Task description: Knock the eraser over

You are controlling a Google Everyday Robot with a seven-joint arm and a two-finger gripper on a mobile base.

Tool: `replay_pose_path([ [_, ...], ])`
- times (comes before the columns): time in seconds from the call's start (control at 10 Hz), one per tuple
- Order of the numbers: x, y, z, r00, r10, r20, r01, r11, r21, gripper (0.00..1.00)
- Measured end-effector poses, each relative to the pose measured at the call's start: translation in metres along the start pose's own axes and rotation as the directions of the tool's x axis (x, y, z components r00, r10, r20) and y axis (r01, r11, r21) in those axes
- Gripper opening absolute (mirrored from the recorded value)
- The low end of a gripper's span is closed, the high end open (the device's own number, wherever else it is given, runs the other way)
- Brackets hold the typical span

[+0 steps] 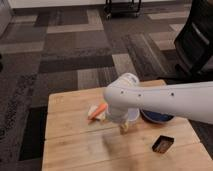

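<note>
**GRIPPER SHORT OF ERASER: TARGET OFF TO THE RIGHT AND NEARER THE FRONT EDGE**

Wooden surface [70, 145]: carries all items; eraser untouched.

Arm [170, 100]: white, single, entering from the right of the view and reaching across above the middle of the surface, bent downward at its far end.

Dark blue plate [159, 118]: partly under the arm, right of centre.

White pad [94, 115] with orange stick [100, 108]: left of the arm's bend, well apart from the eraser.

White cup [133, 115]: mostly hidden behind the arm's end, just beside the plate.

Eraser [163, 144]: small dark block with a brownish face, alone near the front right corner, in front of the plate and apart from it. Long axis slanting from front left to back right. Whether on end or lying low: cannot be told with confidence.

Gripper [124, 127]: hanging below the arm's bend, well above the centre of the surface, just in front of the cup. Nothing seen held. State of the jaws: cannot be told. No contact with the eraser.

Governing relation: eraser to the right of the gripper in the view and closer to the front edge, bare wood between them. Judged requirement: travel rightward and forward, then a push across the block's short side. Risk noted: clipping the cup or plate on the way.
</note>
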Motion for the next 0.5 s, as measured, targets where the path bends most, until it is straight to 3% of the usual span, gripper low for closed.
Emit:
replay_pose_path([
  [0.5, 0.0012, -0.0017, 0.0001, 1.0, 0.005, 0.007, -0.005, 1.0, 0.01, 0.65],
])
